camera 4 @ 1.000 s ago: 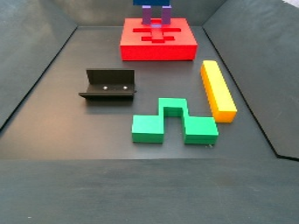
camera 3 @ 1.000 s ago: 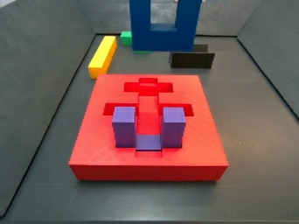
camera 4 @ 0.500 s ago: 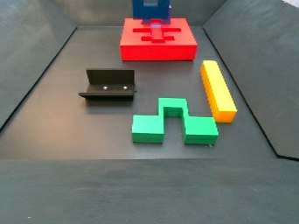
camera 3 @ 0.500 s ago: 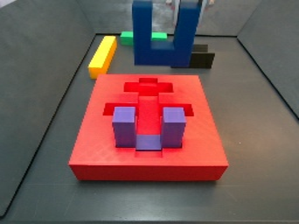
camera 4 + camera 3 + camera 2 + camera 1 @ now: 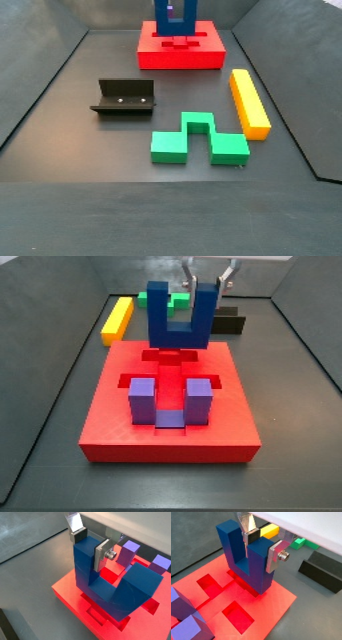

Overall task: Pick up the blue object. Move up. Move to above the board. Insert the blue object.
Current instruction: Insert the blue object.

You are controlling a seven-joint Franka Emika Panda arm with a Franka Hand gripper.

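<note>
Above board (image 5: pixel 170 406): dark blue object (image 5: pixel 183 318), U-shaped, prongs up; gripper (image 5: pixel 259 542) pinching one prong.

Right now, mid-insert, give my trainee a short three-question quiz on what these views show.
1. True or false: the gripper holds the blue object by one prong, above the board.
2. Which piece already sits in the board? A) green block B) purple block C) yellow bar
3. Fill in: the fixture stands on the floor beside the ____ block.

Key:
1. True; the fingers clamp one prong in both wrist views.
2. B, the purple block.
3. Green; the green block lies next to the yellow bar.
</note>
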